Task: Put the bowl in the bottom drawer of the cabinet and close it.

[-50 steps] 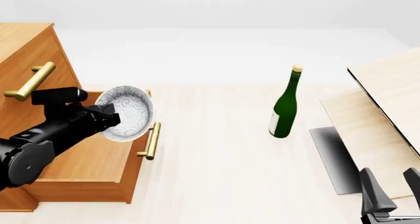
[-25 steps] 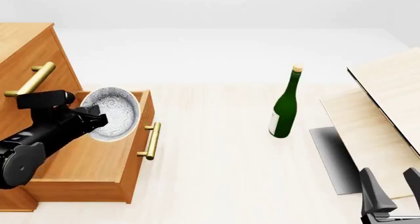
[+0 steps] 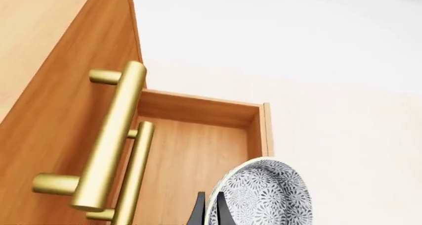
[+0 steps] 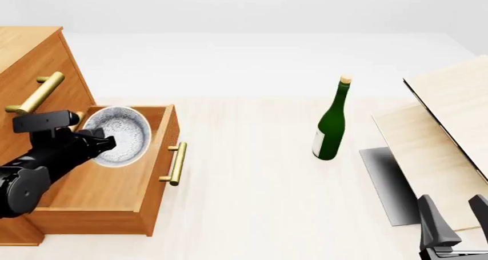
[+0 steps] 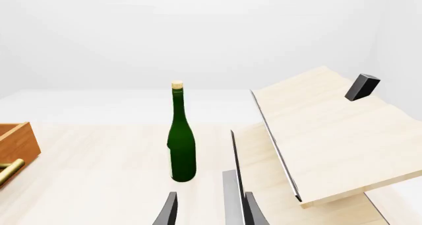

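At the front view's left, the left gripper [image 4: 98,144] pinches the white grey-speckled round bowl [image 4: 118,136] by its rim, tilted above the open orange-brown wooden bottom drawer [image 4: 156,177]; lower it level before releasing.

The bottom drawer [image 4: 114,186] stands pulled out, its inside bare below the bowl [image 4: 116,136] — upper handles [image 4: 34,94] jut just beside. Bare tabletop [image 4: 244,180] runs to the green bottle [image 4: 331,122] — light-wood boards [image 4: 438,134] crowd the right.
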